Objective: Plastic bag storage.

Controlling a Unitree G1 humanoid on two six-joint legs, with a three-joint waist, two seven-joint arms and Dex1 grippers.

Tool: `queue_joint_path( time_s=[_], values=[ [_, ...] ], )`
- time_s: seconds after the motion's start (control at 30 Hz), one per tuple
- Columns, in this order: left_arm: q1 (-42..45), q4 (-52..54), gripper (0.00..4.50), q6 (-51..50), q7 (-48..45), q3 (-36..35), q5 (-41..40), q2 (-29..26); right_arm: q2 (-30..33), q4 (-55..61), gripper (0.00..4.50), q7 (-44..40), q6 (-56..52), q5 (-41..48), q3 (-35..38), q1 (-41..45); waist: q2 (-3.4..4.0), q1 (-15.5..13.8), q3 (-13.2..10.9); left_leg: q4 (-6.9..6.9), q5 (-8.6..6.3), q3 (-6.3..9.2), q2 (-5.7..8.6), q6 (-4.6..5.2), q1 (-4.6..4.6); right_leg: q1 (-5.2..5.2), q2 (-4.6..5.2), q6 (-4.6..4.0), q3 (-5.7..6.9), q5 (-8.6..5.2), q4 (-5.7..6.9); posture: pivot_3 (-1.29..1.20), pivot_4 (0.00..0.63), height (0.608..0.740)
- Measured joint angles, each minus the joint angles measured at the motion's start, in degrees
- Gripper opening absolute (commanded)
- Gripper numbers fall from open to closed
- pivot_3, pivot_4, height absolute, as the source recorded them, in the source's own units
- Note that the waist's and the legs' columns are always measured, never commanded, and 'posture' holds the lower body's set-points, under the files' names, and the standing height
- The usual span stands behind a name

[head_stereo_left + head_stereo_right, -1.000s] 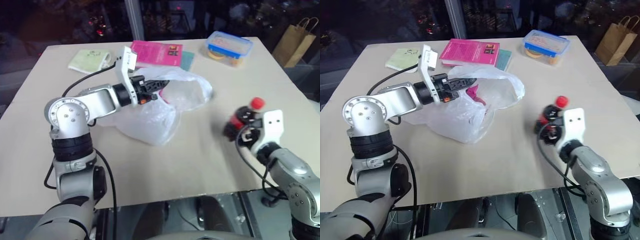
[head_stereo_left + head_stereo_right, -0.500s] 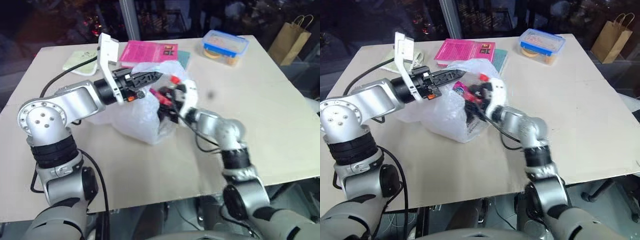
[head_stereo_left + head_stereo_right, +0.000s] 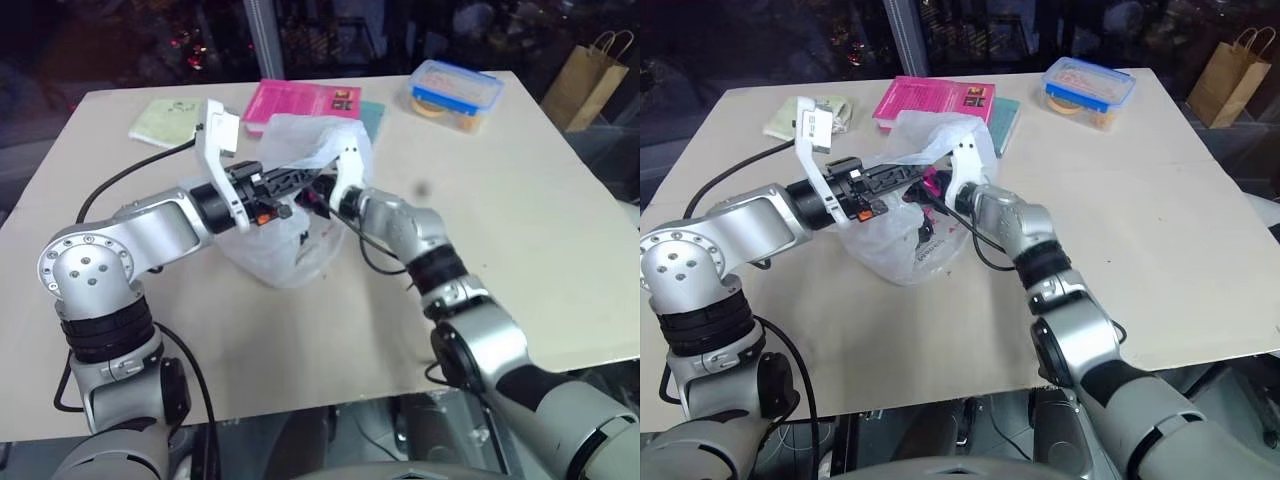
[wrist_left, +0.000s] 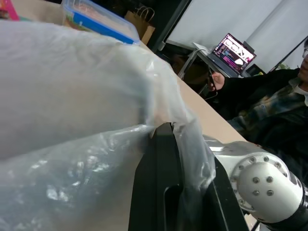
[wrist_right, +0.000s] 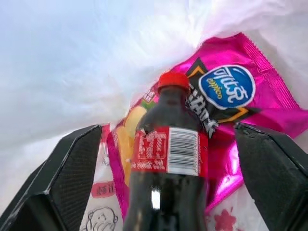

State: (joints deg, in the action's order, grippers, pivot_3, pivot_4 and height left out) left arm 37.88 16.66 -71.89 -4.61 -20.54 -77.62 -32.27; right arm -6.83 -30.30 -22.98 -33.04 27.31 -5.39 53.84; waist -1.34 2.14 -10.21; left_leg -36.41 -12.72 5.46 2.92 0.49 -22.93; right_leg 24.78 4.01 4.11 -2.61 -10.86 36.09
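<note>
Plastic bag [image 4: 72, 120] over gripper [image 4: 166, 192]

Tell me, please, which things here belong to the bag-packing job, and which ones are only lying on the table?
Belonging to the job:
plastic bag, its rim held by the shut left gripper
cola bottle inside the bag, between the open fingers of the right gripper
magenta chips packet inside the bag

Only lying about:
pink book
blue-lidded food box
pale green cloth
brown paper bag, beyond the table
</note>
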Motion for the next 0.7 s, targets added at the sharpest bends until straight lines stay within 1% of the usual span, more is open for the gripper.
queue_joint_path(
  time_s=[0.03, 0.07, 0.13, 0.2, 0.3, 0.37, 0.4, 0.43, 0.47, 0.57, 0.7],
  values=[
    [-0.1, -0.1, 0.0, 0.4, 0.0, 0.2, 0.5, 0.0, 1.2, 4.1, 4.44, -0.4, -1.0, -0.4, -1.5, -3.3, 0.0, 0.0, 0.0, -0.01, 0.0, 0.02, 0.01, 0.0, 0.0, -0.03, 0.01, 0.0, 0.02, 0.0, -0.01, 0.0, 0.15, 0.74],
    [-0.3, -1.7, 0.0, 1.6, 0.4, 0.2, 2.3, -0.4, 3.7, 11.4, 4.44, -1.0, -3.4, -1.0, -4.4, -9.2, 0.01, 0.0, 0.0, -0.01, 0.0, -0.04, 0.04, 0.0, 0.0, 0.0, 0.02, 0.01, -0.03, 0.01, -0.02, 0.0, 0.15, 0.74],
    [-1.1, -3.9, 0.0, 2.6, 0.1, 0.4, 4.4, -0.9, 8.5, 23.2, 4.44, -1.7, -6.9, -2.0, -8.1, -16.3, 0.02, 0.2, 0.0, -0.03, 0.0, -0.04, 0.11, 0.0, -0.02, 0.03, 0.02, 0.02, -0.03, 0.01, 0.02, 0.0, 0.15, 0.74],
    [-1.4, -5.0, 0.0, 3.6, -1.2, 0.7, 5.8, -1.2, 13.3, 32.8, 4.44, -1.6, -9.4, -2.7, -8.9, -19.7, 0.02, 0.2, 0.0, -0.04, 0.01, -0.02, 0.12, 0.0, -0.01, 0.03, 0.01, 0.02, 0.0, 0.01, 0.06, 0.0, 0.15, 0.74],
    [-1.5, -6.9, 0.0, 5.1, -4.0, 1.0, 8.1, -1.7, 17.8, 43.0, 4.44, 0.0, -11.3, -4.9, -8.9, -22.2, 0.02, 0.4, 0.0, -0.04, -0.07, -0.13, 0.02, 0.12, 0.16, 0.02, -0.09, 0.02, -0.02, 0.0, 0.19, 0.0, 0.15, 0.74],
    [-1.5, -8.0, 0.0, 5.9, -5.9, 1.1, 9.3, -2.0, 18.3, 44.5, 4.44, 2.5, -11.7, -7.3, -8.8, -22.5, 0.02, 0.4, 0.0, -0.04, -0.04, -0.3, -0.05, 0.08, 0.19, 0.02, -0.2, 0.01, -0.03, 0.0, 0.22, 0.0, 0.15, 0.74],
    [-1.5, -8.4, 0.0, 6.1, -7.1, 1.3, 10.0, -2.3, 17.8, 43.7, 4.44, 4.8, -11.6, -9.2, -8.5, -22.2, 0.02, 0.4, 0.0, -0.04, 0.0, -0.35, -0.08, 0.02, 0.19, 0.02, -0.25, 0.01, -0.02, 0.0, 0.22, 0.0, 0.15, 0.74],
    [-1.5, -8.5, 0.0, 6.1, -7.4, 1.3, 10.1, -2.4, 17.6, 43.4, 4.44, 5.3, -11.6, -9.4, -8.4, -22.0, 0.02, 0.4, 0.0, -0.04, 0.01, -0.35, -0.09, 0.0, 0.19, 0.02, -0.27, 0.01, -0.02, 0.0, 0.23, 0.0, 0.15, 0.74],
    [-1.5, -8.6, 0.0, 6.2, -9.2, 1.7, 10.8, -2.9, 16.7, 39.9, 4.44, 8.9, -10.8, -12.7, -7.6, -19.9, 0.01, 0.3, 0.0, -0.09, 0.06, -0.37, -0.11, -0.06, 0.19, -0.01, -0.28, -0.02, -0.02, 0.03, 0.24, 0.0, 0.15, 0.74],
    [-1.5, -8.6, 0.0, 6.2, -10.7, 2.1, 11.4, -3.5, 16.1, 34.0, 4.44, 12.7, -9.1, -16.6, -6.3, -15.2, 0.01, 0.3, 0.0, -0.16, 0.07, -0.4, -0.11, -0.05, 0.17, -0.02, -0.29, -0.09, -0.04, 0.08, 0.24, 0.0, 0.15, 0.74],
    [-1.5, -8.6, 0.0, 6.2, -11.5, 2.1, 12.2, -4.1, 15.5, 29.2, 4.44, 14.8, -7.1, -19.2, -4.3, -11.9, 0.01, 0.2, 0.0, -0.12, 0.07, -0.33, -0.11, -0.06, 0.13, -0.01, -0.29, -0.14, -0.02, 0.1, 0.22, 0.0, 0.15, 0.74]
  ],
)
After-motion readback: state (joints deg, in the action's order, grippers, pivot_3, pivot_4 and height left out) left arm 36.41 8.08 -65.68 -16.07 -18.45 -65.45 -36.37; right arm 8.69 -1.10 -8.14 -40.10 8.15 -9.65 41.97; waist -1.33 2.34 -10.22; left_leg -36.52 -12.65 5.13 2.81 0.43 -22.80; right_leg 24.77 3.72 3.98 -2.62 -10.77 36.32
